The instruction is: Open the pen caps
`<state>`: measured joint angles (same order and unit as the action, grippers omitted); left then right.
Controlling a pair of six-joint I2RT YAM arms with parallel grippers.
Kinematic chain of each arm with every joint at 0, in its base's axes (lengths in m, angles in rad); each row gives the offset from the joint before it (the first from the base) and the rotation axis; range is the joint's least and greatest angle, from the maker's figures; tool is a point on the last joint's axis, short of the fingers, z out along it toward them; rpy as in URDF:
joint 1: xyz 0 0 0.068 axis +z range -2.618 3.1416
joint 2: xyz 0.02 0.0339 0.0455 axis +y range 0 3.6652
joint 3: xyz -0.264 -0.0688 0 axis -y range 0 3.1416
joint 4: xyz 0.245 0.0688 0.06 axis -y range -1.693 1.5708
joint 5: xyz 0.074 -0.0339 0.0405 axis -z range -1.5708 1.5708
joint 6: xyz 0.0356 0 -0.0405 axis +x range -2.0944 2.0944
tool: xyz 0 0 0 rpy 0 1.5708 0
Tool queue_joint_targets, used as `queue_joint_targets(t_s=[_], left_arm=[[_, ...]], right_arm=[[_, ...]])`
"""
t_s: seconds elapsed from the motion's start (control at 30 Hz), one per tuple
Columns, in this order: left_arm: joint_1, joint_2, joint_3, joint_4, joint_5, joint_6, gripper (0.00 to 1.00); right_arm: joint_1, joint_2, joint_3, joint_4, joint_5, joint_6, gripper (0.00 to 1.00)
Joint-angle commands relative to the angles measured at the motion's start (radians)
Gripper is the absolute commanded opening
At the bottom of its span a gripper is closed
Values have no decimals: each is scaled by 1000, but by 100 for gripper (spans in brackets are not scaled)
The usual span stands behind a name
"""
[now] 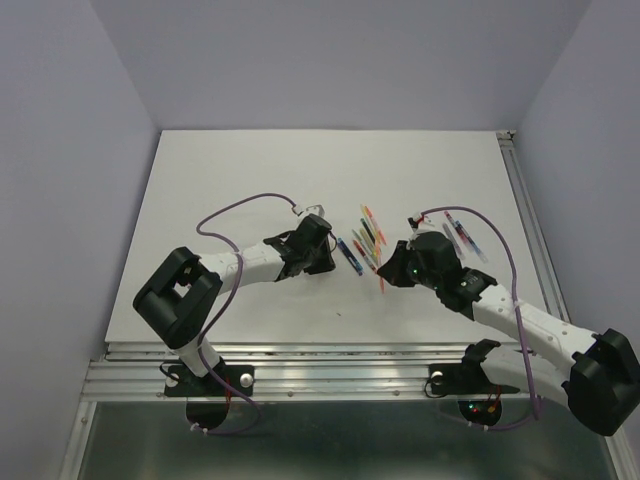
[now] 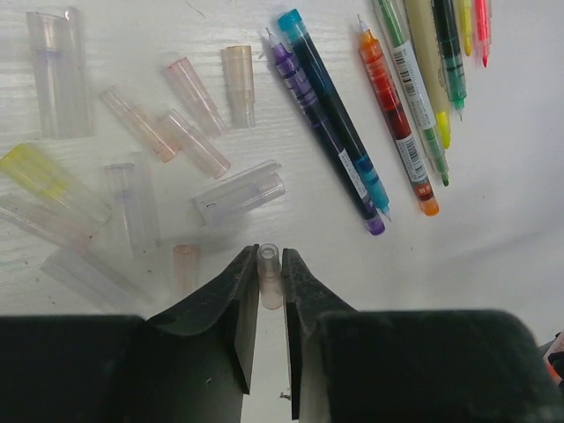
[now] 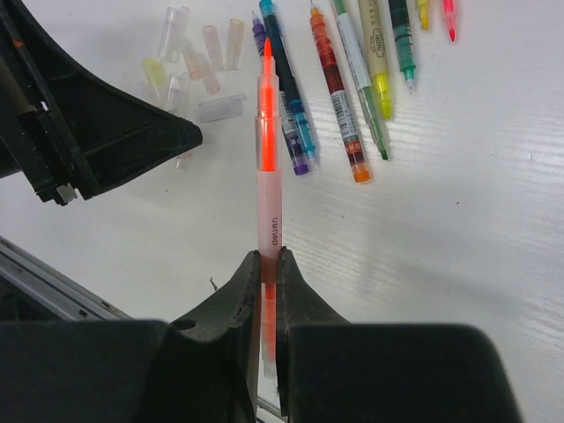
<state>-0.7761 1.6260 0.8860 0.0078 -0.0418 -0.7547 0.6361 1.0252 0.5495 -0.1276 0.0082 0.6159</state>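
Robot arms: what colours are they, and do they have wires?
The left arm and right arm are white tubes with chunky black joints. A purple cable loops along each. The left hand and right hand are black, with two wedge-shaped fingers.

Overhead wide; wrists close over pens (image 2: 335, 115)

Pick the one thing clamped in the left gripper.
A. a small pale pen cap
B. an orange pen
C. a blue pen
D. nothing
A: the left wrist view shows a small pale pen cap pinched by the left gripper, while the orange pen is held by the right gripper.
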Motion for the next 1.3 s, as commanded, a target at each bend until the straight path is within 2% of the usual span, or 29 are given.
queue_joint_targets(t_s=[0.0,0.23,0.43,0.77,0.83,0.87,0.93,1.03,1.07,1.13,1.17,1.27], left_arm=[[-8,-20,11,-6,-29,5,27],[-8,-20,4,-29,-33,0,27],[-8,-34,7,-43,-41,-1,36],[-9,-89,11,-63,-47,0,41],[-11,-121,2,-42,-15,18,50],[-12,-135,-11,-13,2,38,60],[-17,-178,-30,35,73,55,69],[-32,-234,-68,122,152,92,78],[-40,-248,-90,171,173,104,83],[-57,-278,-113,220,235,126,86],[-60,-305,-139,278,259,133,92],[-78,-347,-174,368,359,146,99]], right_arm=[[-4,-2,33,19,15,-16,1],[-4,3,36,10,19,-21,1],[-4,1,40,0,27,-22,1],[-4,-7,43,11,35,-19,1],[-4,-4,33,45,21,-10,1],[-4,-4,26,58,6,-5,1],[-6,-1,18,92,-4,7,1],[-4,9,15,172,-36,39,1],[-4,10,17,183,-27,50,1],[-4,15,29,197,-14,93,1],[-4,16,35,209,-14,108,1],[-4,18,50,232,30,188,1]])
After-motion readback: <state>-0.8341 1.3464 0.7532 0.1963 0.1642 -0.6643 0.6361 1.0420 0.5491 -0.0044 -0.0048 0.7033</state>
